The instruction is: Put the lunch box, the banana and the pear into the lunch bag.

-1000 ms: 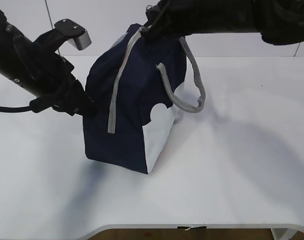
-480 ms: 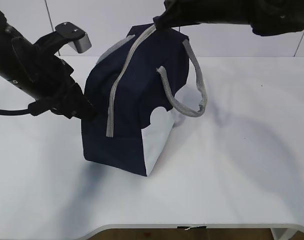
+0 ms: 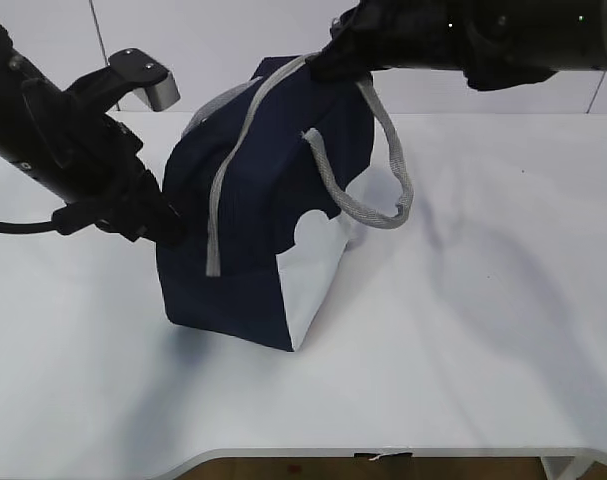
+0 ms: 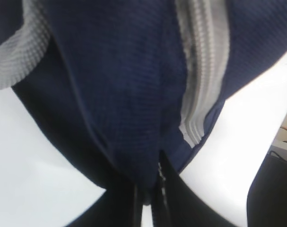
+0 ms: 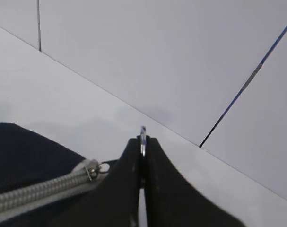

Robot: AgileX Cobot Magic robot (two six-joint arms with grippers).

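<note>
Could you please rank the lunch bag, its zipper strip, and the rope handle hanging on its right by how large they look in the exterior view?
1. Lunch bag, clearly largest.
2. Zipper strip and rope handle: similar in apparent length, too close to rank.

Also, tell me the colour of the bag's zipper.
Grey zipper on the navy bag; clearest in the exterior view.

Navy lunch bag (image 3: 245,240) on white table (image 3: 463,330), tilted, zipper (image 3: 228,170) closed.

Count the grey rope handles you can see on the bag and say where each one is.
2. One rope handle loops down the lunch bag's right side; the other lies at its far side, seen from the left wrist. None seems hidden.
</note>
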